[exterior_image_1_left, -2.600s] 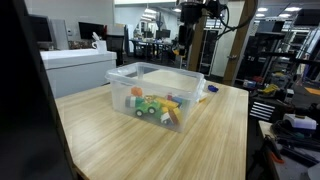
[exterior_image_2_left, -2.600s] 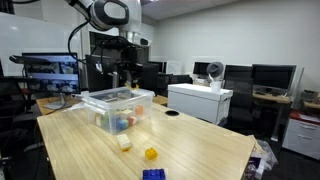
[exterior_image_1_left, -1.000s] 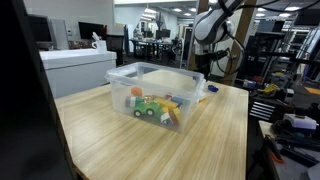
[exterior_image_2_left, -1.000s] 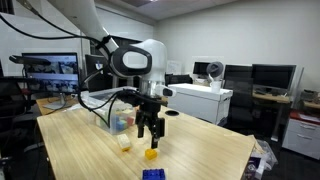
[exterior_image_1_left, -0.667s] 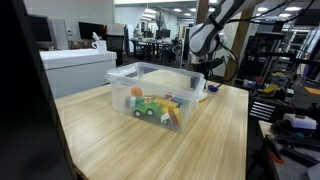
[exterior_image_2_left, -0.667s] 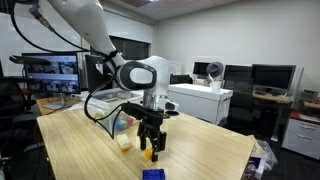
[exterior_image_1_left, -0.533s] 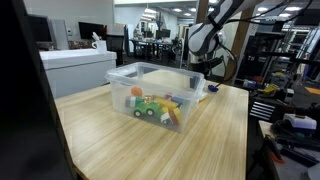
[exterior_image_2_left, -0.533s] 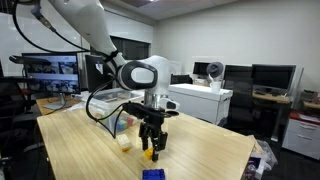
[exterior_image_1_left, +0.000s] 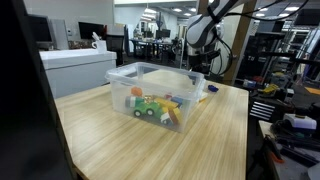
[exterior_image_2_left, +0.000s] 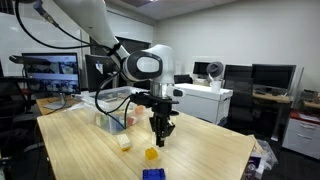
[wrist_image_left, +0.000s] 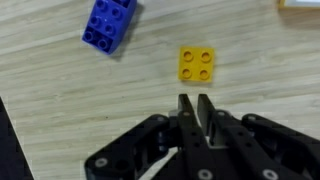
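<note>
Wooden table (exterior_image_2_left: 205, 150), with the clear bin (exterior_image_1_left: 121, 86) of toys standing well apart from the work spot. The arm (exterior_image_2_left: 140, 65) reaches down over the open stretch of table. The gripper (exterior_image_2_left: 160, 139) hangs above the surface, touching nothing. In the wrist view the gripper (wrist_image_left: 195, 104) has its two fingers nearly together with nothing between them. The blue brick (wrist_image_left: 109, 22) is oblong, its long axis tilted against the wood grain, and lies up and to the left in that view, well clear of the fingertips. The yellow brick (wrist_image_left: 198, 63) is the nearest thing: a square four-stud piece with no long axis, its edges near parallel to the picture frame. It lies flat on the table, straight ahead of the nearly closed tips along the gripper's midline, near them but apart. In an exterior view the yellow brick (exterior_image_2_left: 151, 154) sits below the tips and slightly toward the bin side.
</note>
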